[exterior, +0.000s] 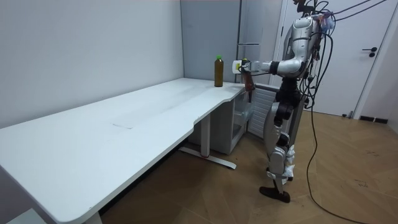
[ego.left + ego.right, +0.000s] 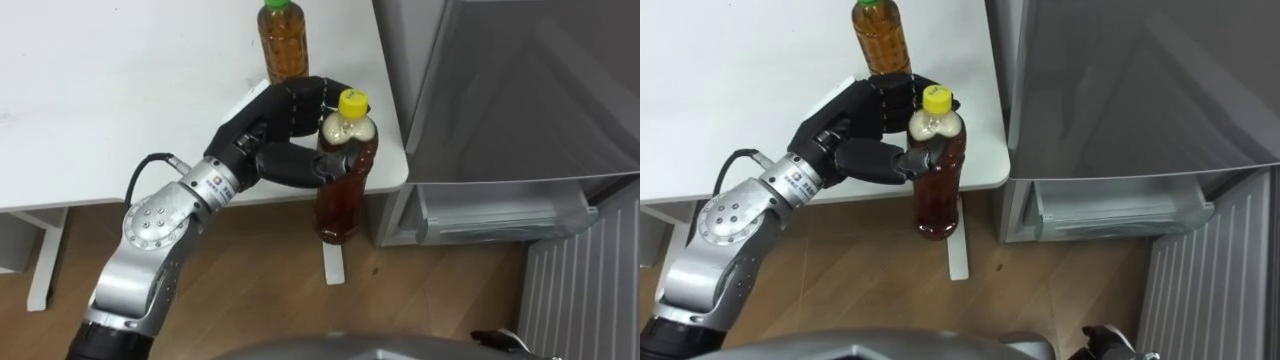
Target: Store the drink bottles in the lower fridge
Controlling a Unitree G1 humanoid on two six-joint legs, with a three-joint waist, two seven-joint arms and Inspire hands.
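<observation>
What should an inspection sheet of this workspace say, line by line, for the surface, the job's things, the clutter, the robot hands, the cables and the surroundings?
Surface: large white table, carrying one bottle near its corner.
Job's things: brown plastic drink bottle with yellow cap, held roughly upright just past the table's edge; brown plastic drink bottle with green cap, standing on the table.
Clutter: nothing seen.
Robot hands: left robot hand, curled round the yellow-capped bottle's upper part.
Cables: black cable looped at the left robot wrist; black cables hanging from the robot's body, one trailing on the floor.
Surroundings: grey fridge beside the table, its lower compartment open; wooden floor.
</observation>
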